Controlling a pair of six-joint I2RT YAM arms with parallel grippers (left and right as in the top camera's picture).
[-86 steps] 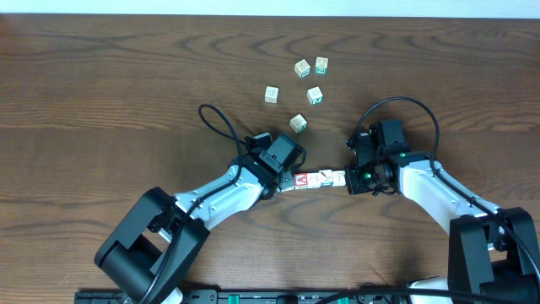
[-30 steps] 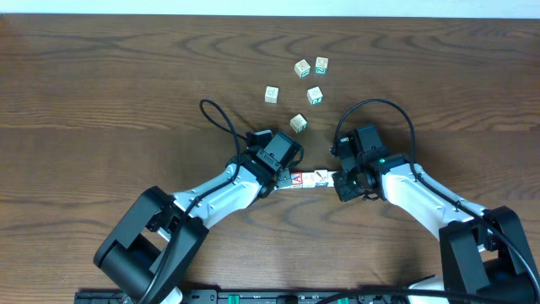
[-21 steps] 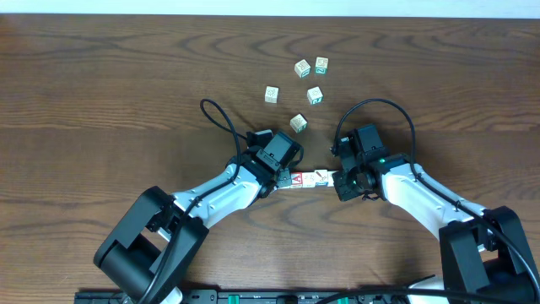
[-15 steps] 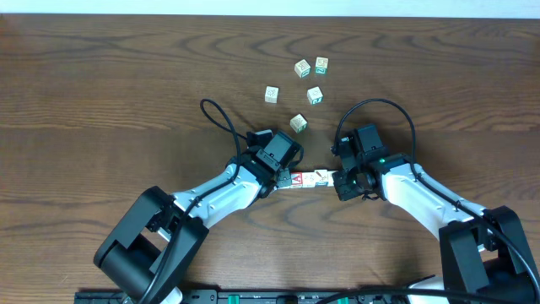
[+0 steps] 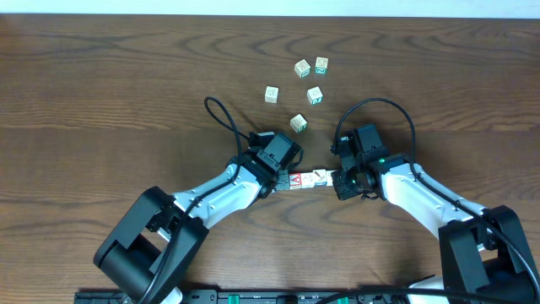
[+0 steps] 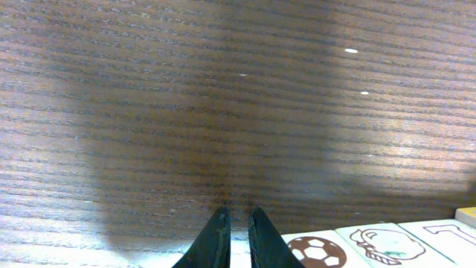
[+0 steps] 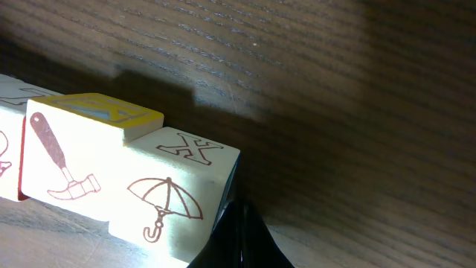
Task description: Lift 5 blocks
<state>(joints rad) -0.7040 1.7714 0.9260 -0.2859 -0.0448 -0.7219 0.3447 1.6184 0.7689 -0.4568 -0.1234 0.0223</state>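
A short row of blocks (image 5: 312, 179) lies between my two grippers, and its left end block carries a red "A" (image 5: 297, 180). My left gripper (image 5: 283, 178) stands at that end, its fingers (image 6: 217, 240) nearly together with only a thin slit and nothing in it. The football-print block (image 6: 316, 251) lies just right of them. My right gripper (image 5: 337, 182) is shut, its tip (image 7: 236, 227) pressed against the side of the umbrella-and-X block (image 7: 175, 197). The hammer block (image 7: 63, 160) beside it sits a little higher. I cannot tell whether the row rests on the table.
Several loose cubes lie farther back on the dark wooden table (image 5: 101, 84), among them one (image 5: 298, 123) just behind the left wrist, one (image 5: 271, 94) to its left and one (image 5: 315, 95). A black cable loop (image 5: 221, 118) rises from the left arm.
Since the earliest frame my right gripper has slid left and squeezed the row shorter. In the last half second the row's left end stayed almost still and the left fingers parted a hair.
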